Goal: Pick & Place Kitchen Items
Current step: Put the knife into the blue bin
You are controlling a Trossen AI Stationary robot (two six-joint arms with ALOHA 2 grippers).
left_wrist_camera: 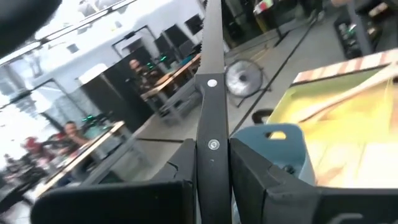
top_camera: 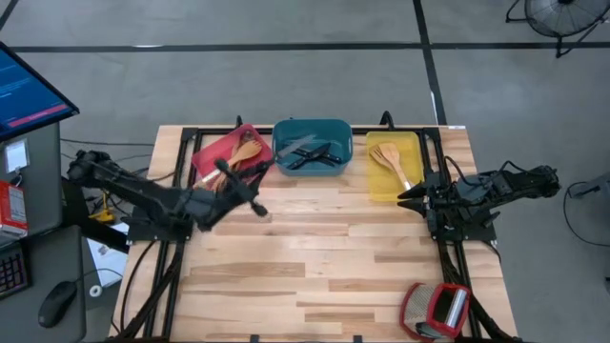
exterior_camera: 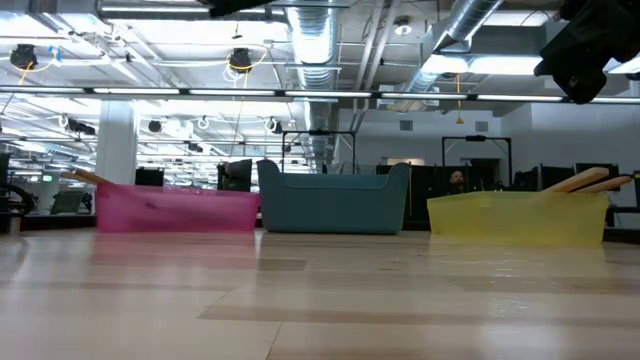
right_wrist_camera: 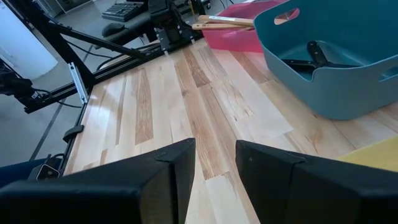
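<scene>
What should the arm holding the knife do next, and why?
Probably carry it sideways over the teal tray and lower it. The left tool grips a black-handled knife above the red tray, and the other knives already lie in the teal one.

Seen from above, a light wooden table [top_camera: 315, 257] carries three trays in a row along its far edge: a red tray [top_camera: 212, 152] holding wooden utensils [top_camera: 248, 152], a teal tray [top_camera: 313, 130] with black-handled knives [top_camera: 315, 154], and a yellow tray [top_camera: 405, 191] with wooden spatulas [top_camera: 389, 158]. The left gripper [top_camera: 250, 186] reaches over the near edge of the red tray, while the right gripper [top_camera: 408, 197] sits beside the yellow tray's near corner. A red-and-silver object [top_camera: 437, 310] lies at the table's near right corner.
</scene>
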